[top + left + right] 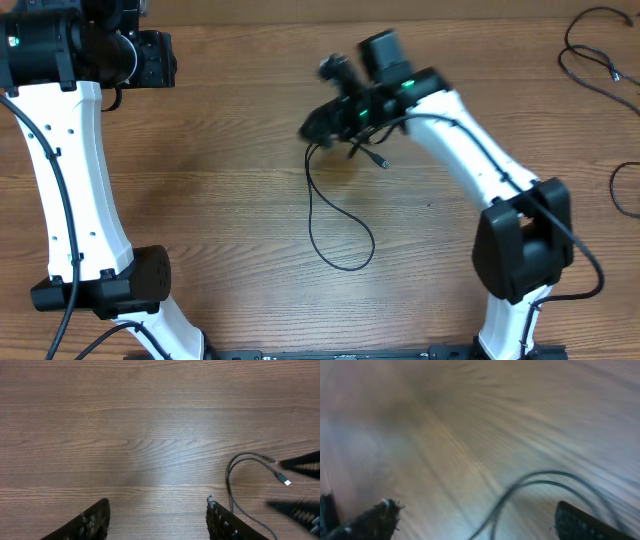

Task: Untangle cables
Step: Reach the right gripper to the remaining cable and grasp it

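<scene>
Overhead: cables in a loose loop on the table, mid-scene, top ends at the right gripper.
Right wrist, blurred: jaws wide apart, two black strands curving up between them, clamped by neither. Left wrist: left gripper jaws apart over bare wood, gripping nothing; cables off to the right, one strand passing just beside one jaw, two small plugs farther right. From above, left gripper at far left, well apart from the loop.
</scene>
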### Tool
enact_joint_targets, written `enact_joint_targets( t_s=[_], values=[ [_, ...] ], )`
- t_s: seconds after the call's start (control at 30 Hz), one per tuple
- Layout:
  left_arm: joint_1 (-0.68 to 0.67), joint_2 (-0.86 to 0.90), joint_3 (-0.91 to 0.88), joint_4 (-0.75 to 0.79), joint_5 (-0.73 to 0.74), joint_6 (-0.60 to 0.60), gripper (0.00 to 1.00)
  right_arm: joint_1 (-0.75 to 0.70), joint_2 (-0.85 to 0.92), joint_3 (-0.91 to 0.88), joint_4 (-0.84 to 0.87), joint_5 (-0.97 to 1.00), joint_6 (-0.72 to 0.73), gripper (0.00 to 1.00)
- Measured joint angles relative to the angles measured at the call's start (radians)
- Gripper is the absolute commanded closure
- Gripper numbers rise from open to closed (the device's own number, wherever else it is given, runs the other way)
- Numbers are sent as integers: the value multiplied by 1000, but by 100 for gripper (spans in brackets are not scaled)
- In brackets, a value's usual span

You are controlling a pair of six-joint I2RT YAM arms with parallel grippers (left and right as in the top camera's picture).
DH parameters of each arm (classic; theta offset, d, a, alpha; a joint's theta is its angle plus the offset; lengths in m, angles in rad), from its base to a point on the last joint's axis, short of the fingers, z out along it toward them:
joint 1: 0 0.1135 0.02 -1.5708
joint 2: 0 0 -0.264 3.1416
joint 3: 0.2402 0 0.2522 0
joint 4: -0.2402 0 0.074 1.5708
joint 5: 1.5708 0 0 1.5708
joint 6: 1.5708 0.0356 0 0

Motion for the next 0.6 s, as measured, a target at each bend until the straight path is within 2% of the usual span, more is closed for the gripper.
enact_joint_targets(
  t_s=[0.03, 0.07, 0.1, 0.23, 0.27, 0.4, 0.5, 0.6],
  values=[
    [0, 0, 0, 0, 0, 0, 39, 21, 3, 0, -2, 9, 7, 55],
    [0, 0, 0, 0, 0, 0, 39, 45, 9, 0, -6, 26, 11, 51],
    [0, 0, 0, 0, 0, 0, 39, 61, 16, 0, -8, 45, 22, 39],
    [0, 0, 0, -2, 0, 0, 39, 104, 69, 0, -18, 161, 70, 17],
    [0, 0, 0, -4, 0, 0, 39, 111, 88, 0, -23, 188, 81, 14],
    [0, 0, 0, -12, 0, 0, 39, 130, 151, 0, -53, 248, 99, 15],
    [0, 0, 0, -14, 0, 0, 39, 138, 190, 0, -92, 284, 135, 22],
    [0, 0, 0, -16, 0, 0, 39, 142, 209, -2, -143, 308, 188, 21]
  ],
)
